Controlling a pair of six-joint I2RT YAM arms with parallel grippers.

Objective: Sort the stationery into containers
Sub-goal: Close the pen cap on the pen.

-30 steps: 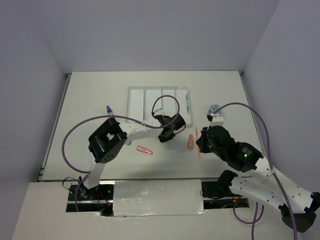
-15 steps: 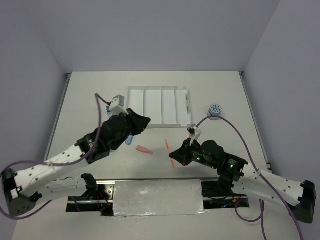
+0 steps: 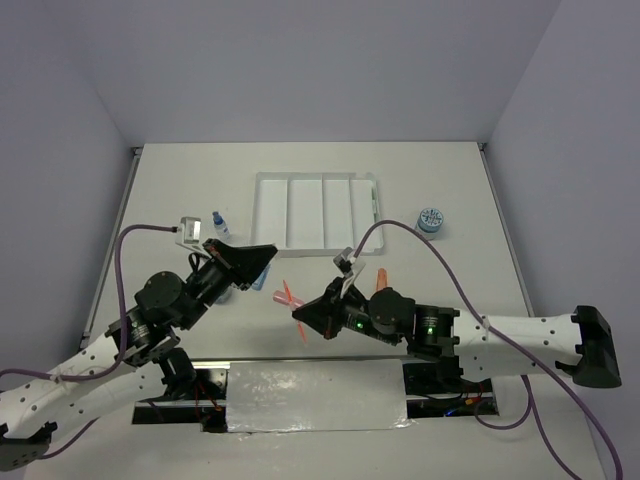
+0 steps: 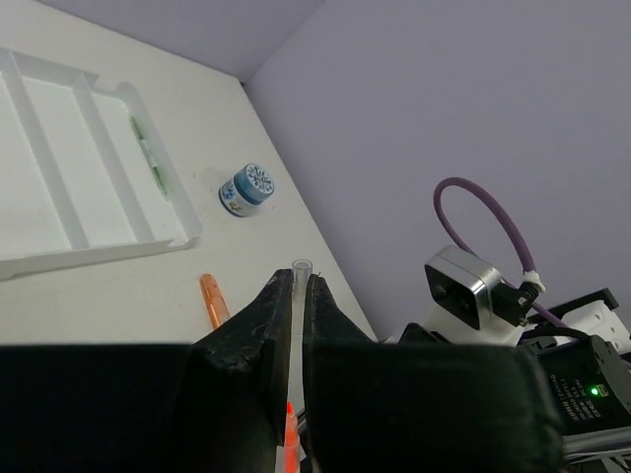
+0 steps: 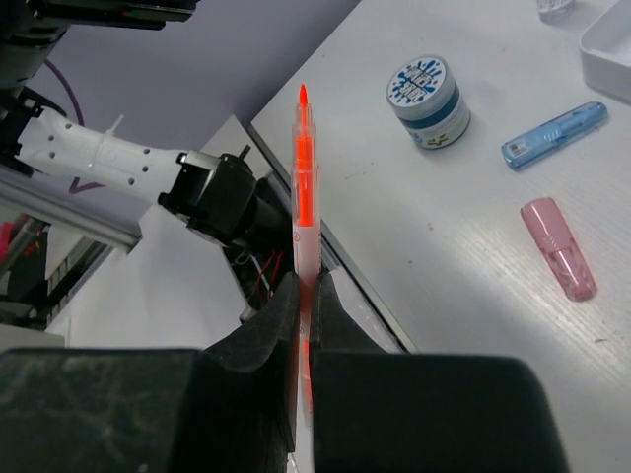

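My right gripper is shut on a thin orange pen that sticks out with its tip bare; in the top view the gripper hovers at the front middle. My left gripper is shut on a thin clear tube, with an orange point low between the jaws; it sits left of centre. The white tray holds a green pen in its right compartment. One disc lies right of the tray, another beside the blue stick and pink stick.
The blue-capped bottle stands left of the tray. An orange stick lies in front of the tray's right end, also in the left wrist view. The table's near edge and the left arm's base lie beyond the pen tip.
My left gripper rose and moved to the left. My right gripper carried the orange pen leftward to the front middle, close to the pink stick.
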